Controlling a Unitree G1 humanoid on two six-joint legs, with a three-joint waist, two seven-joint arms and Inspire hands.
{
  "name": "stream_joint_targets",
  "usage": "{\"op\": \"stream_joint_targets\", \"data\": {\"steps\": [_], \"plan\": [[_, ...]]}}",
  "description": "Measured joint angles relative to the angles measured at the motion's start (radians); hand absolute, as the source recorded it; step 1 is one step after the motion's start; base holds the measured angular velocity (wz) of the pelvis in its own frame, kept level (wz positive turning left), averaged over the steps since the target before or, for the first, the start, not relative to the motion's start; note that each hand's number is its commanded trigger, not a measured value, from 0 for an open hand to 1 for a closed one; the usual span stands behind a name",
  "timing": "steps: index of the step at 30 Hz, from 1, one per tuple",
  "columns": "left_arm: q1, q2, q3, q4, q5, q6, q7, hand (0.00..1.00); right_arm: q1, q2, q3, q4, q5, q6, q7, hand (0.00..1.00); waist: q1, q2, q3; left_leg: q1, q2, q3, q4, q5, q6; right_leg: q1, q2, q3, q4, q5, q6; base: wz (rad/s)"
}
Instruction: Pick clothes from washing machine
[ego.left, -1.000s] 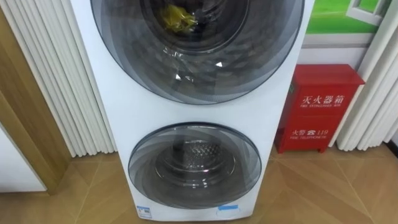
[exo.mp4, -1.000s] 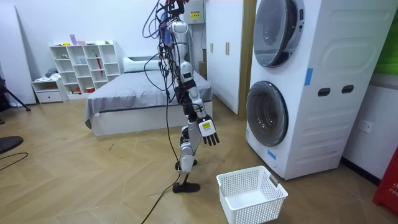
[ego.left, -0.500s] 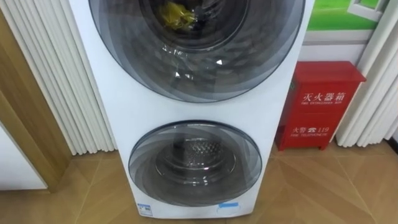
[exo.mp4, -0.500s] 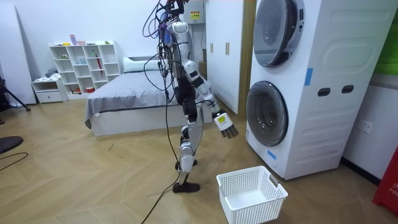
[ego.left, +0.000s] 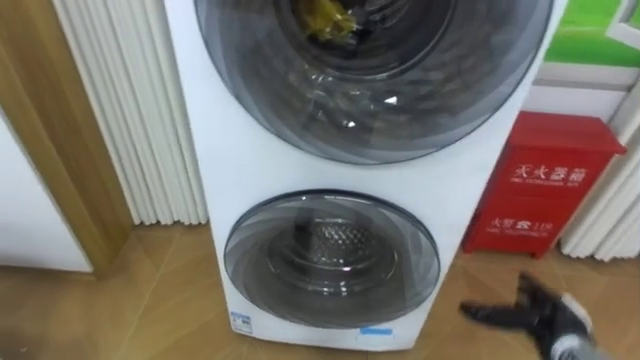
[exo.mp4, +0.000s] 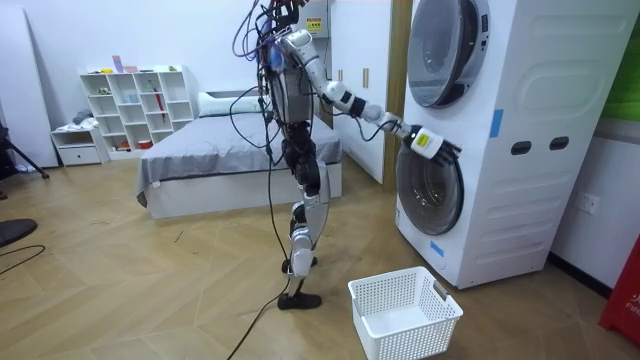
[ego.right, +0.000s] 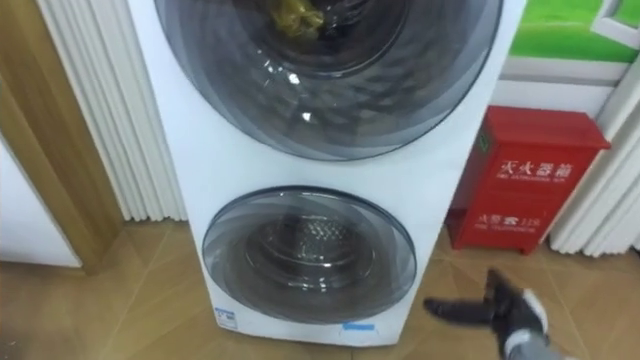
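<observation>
A white stacked washing machine (ego.left: 215, 160) stands right before me, both round glass doors closed. Behind the upper door (ego.left: 370, 70) lies a yellow piece of clothing (ego.left: 328, 17) in the drum. The lower door (ego.left: 330, 258) shows a bare metal drum. My right hand (ego.left: 540, 312) comes in at the lower right, open with straight spread fingers, right of the lower door and apart from it. In the room view my right arm reaches out and that hand (exo.mp4: 430, 143) hovers in front of the machine, near the top of the lower door (exo.mp4: 428, 182).
A red fire-extinguisher cabinet (ego.left: 535, 185) stands on the floor right of the machine. White slatted panelling (ego.left: 130, 120) and a wooden frame (ego.left: 60, 130) are on the left. A white laundry basket (exo.mp4: 405, 312) sits on the floor before the machine. A bed (exo.mp4: 200, 160) is behind me.
My right arm has swung up from beside my thigh toward the machine, and the hand has come into the eye views. The head camera has shifted.
</observation>
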Motion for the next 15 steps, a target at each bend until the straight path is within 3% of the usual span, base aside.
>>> {"op": "stream_joint_targets", "data": {"steps": [5,15], "plan": [[-0.003,0.018,0.003,-0.014,0.001,0.012,-0.001,0.00,-0.131,-0.032,0.003,-0.009,0.035,0.000,-0.022,0.00,0.027,-0.017,0.0061,-0.005,-0.001,-0.004,0.001,0.000,0.000,-0.003,0.000,-0.004,0.000,0.000,0.000,0.01],[0.002,0.028,-0.001,-0.036,0.000,0.045,-0.001,0.00,-0.252,-0.127,0.013,-0.110,0.073,0.010,-0.050,0.00,0.049,-0.028,0.0006,-0.031,-0.004,-0.028,0.010,0.001,0.000,-0.018,0.000,-0.029,0.003,0.000,0.000,0.07]]}}
